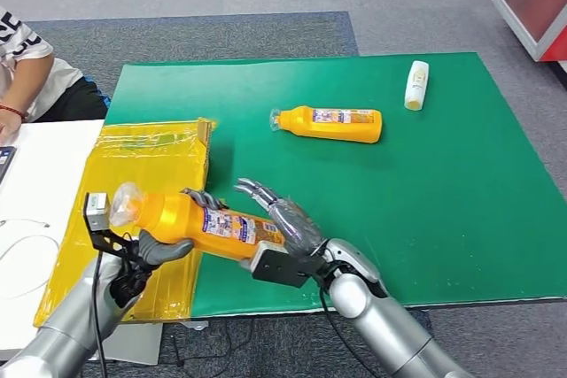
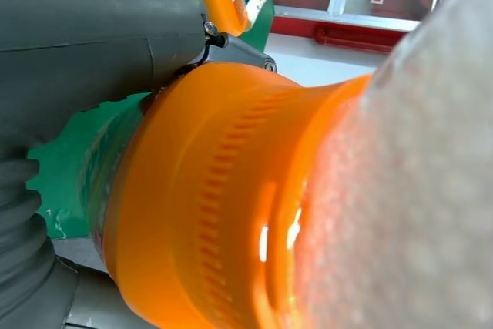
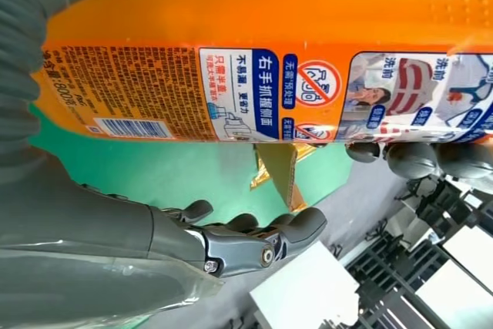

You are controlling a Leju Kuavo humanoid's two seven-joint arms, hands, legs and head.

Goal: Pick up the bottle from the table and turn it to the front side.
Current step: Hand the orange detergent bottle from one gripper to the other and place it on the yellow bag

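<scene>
Bottle [image 1: 200,221] gripped by left hand [image 1: 143,254]; right hand [image 1: 284,223] spread; two orange bottles, one white

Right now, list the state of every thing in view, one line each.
held orange bottle: off the table, lying sideways, back label with barcode showing in the right wrist view.
left hand: grips the bottle near its neck.
right hand: at the bottle's base end, fingers spread.
second orange bottle: lying on its side on the green mat.
white bottle: lying on the mat.
yellow box: closed.
</scene>
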